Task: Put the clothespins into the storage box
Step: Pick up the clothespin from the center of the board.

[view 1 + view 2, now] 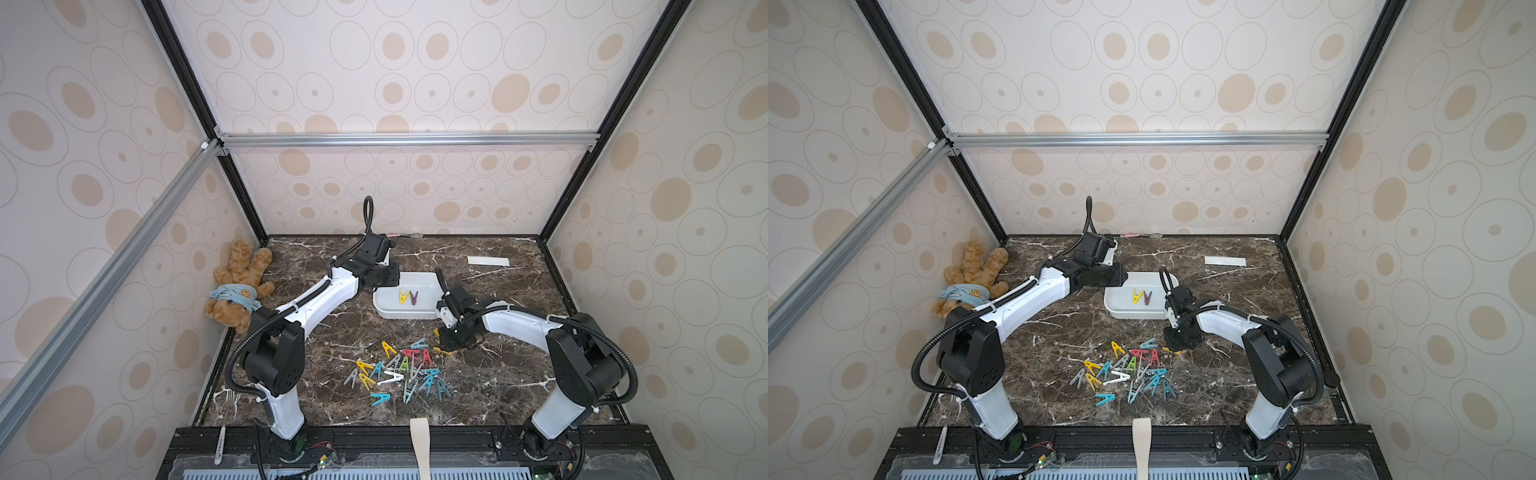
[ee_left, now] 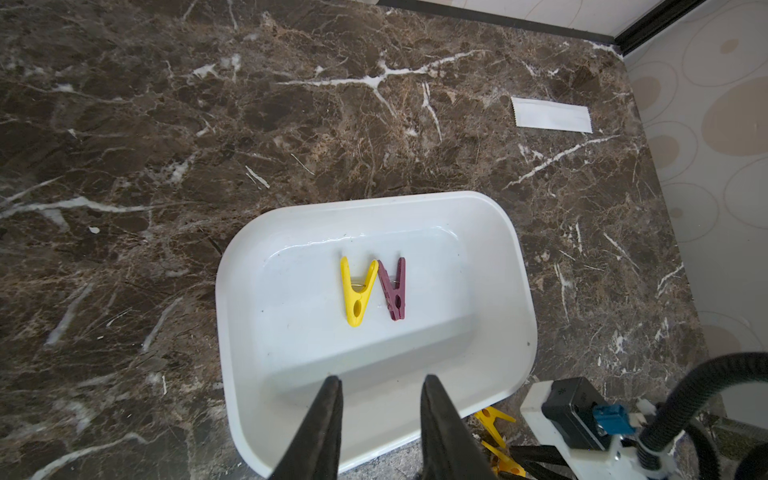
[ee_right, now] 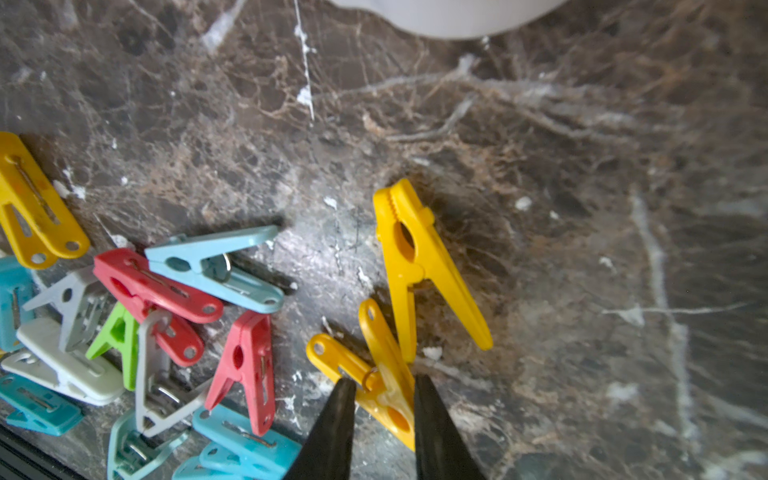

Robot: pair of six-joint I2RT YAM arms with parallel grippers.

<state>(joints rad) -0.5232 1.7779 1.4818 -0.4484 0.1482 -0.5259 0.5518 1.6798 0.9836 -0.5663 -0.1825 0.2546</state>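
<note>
My right jaws stand partly closed astride a yellow clothespin [image 3: 386,399] lying on the bench [image 3: 582,208]. I cannot tell whether they pinch it yet. A second yellow clip [image 3: 424,266] lies against it. Just beside them sprawls the heap of clothespins [image 1: 399,370], loose on the bench. My left jaws are spread with nothing between them, hanging over one edge of the storage box [image 2: 232,291], which sits behind the heap. Inside it a yellow pin [image 2: 357,291] and a purple pin [image 2: 392,291] lie side by side.
</note>
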